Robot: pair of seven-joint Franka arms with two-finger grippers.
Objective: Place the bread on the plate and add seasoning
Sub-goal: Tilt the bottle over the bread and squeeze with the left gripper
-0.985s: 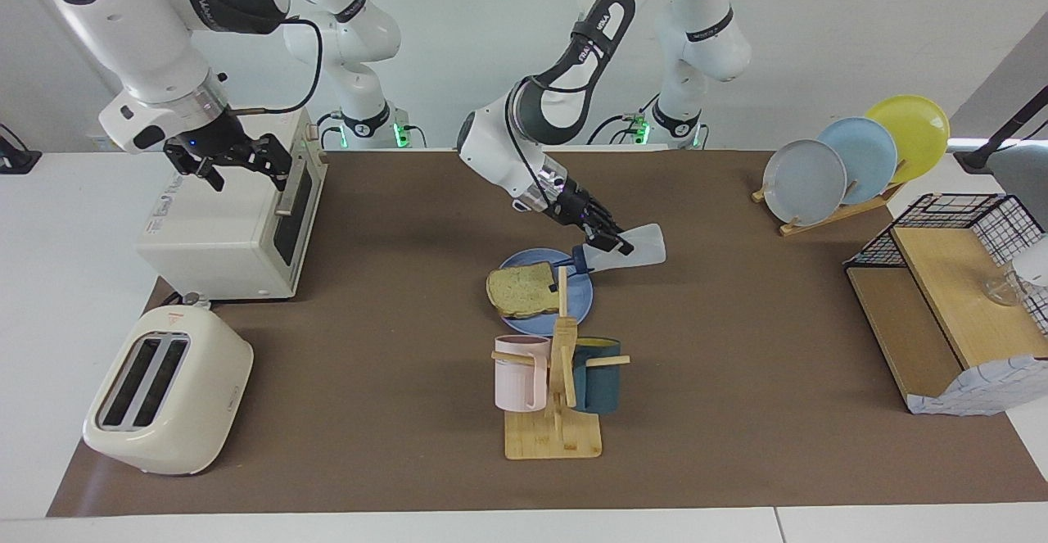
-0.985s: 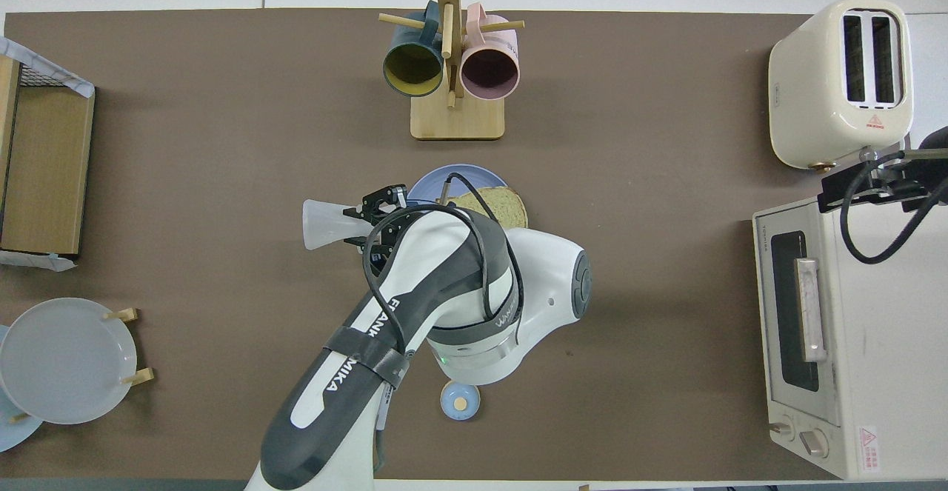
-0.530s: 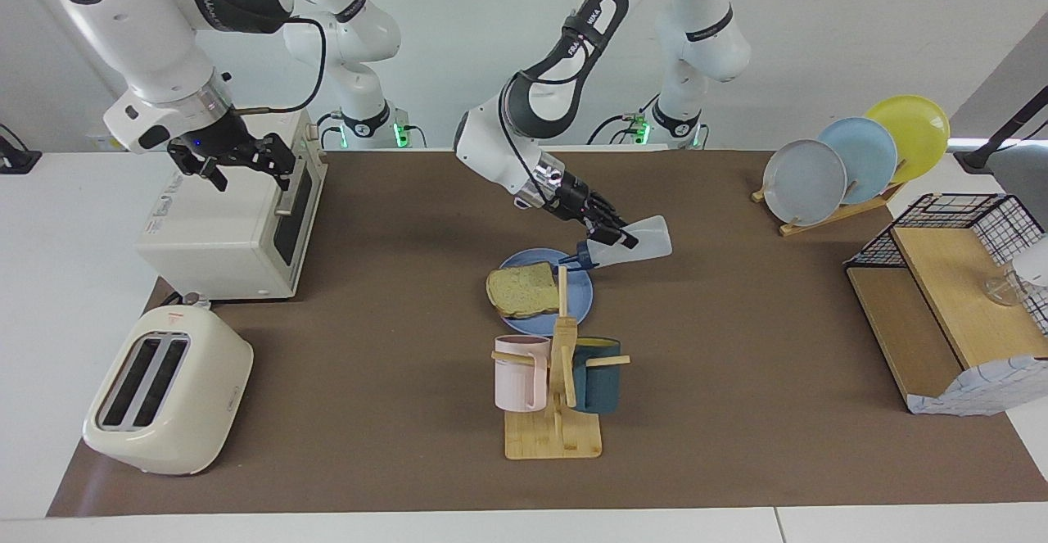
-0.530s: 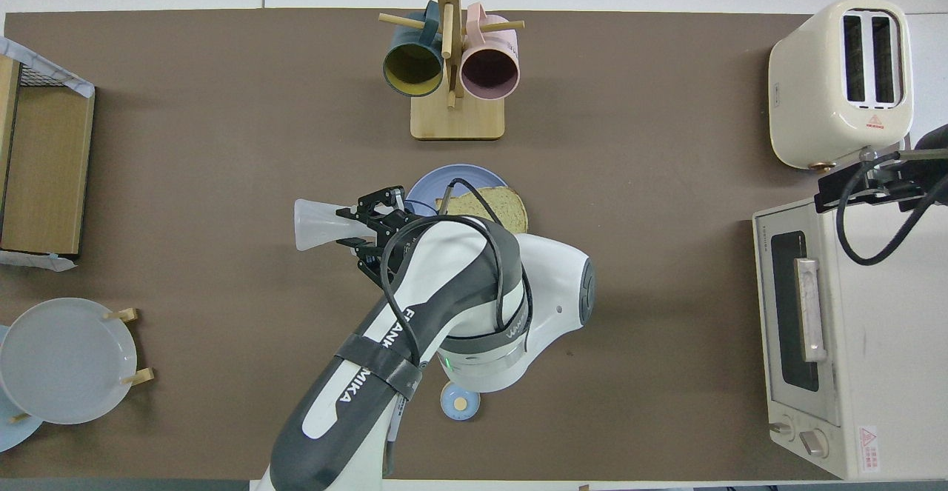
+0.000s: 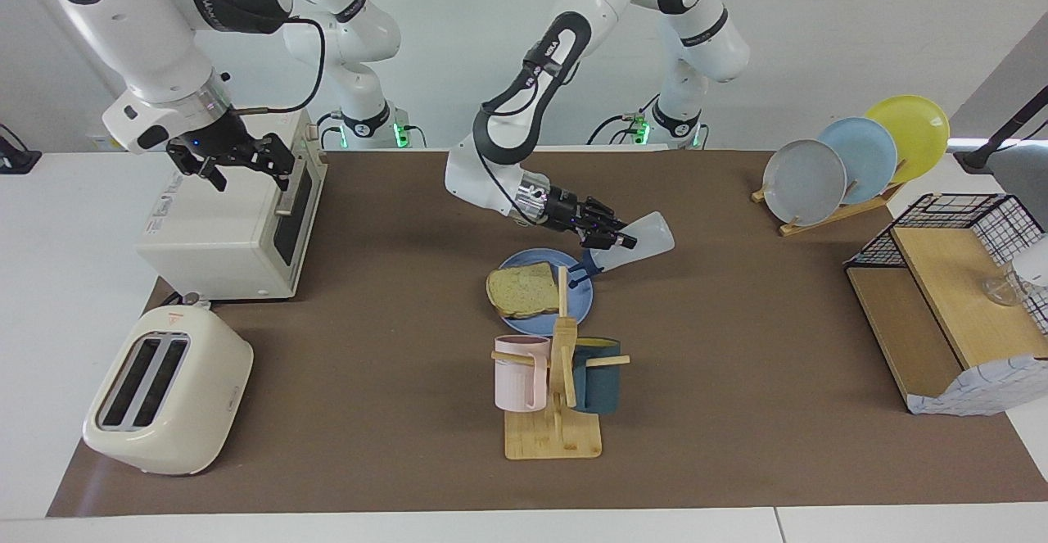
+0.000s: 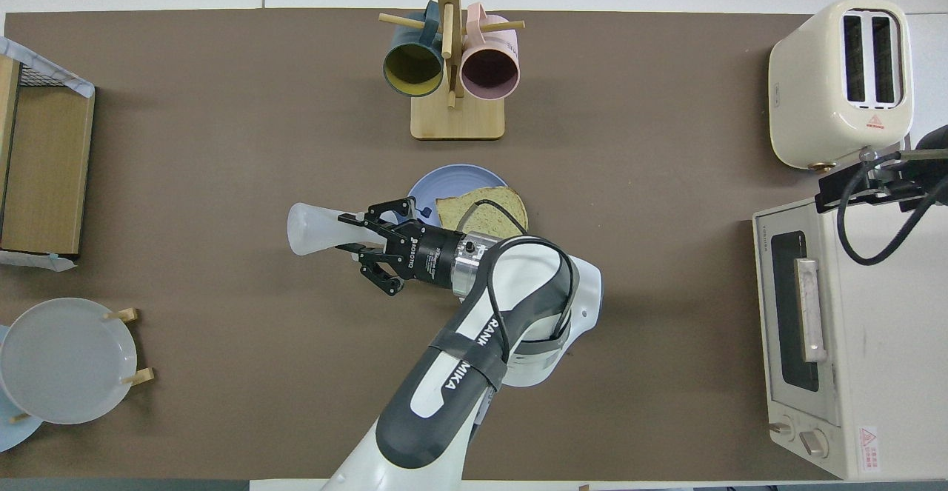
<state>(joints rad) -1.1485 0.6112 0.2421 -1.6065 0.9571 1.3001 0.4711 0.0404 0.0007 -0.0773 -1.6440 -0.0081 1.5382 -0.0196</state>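
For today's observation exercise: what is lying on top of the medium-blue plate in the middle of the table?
The bread, one slice, lies flat on the plate, overhanging its rim. The left gripper holds the seasoning tilted, cap over the plate's edge. Any seasoning already on the bread cannot be seen.

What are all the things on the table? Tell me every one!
bread: one, tan, on the plate
plate: one, blue, mid-table
seasoning bottle: one, whitish, tipped over the plate's edge
mug rack: one, wooden, pink and dark blue mugs
toaster: one, cream
oven: one, white
plate rack: grey, light blue, yellow plates
wooden shelf: one, wire basket on it
left tool: shut on the seasoning bottle
right tool: open, over the oven
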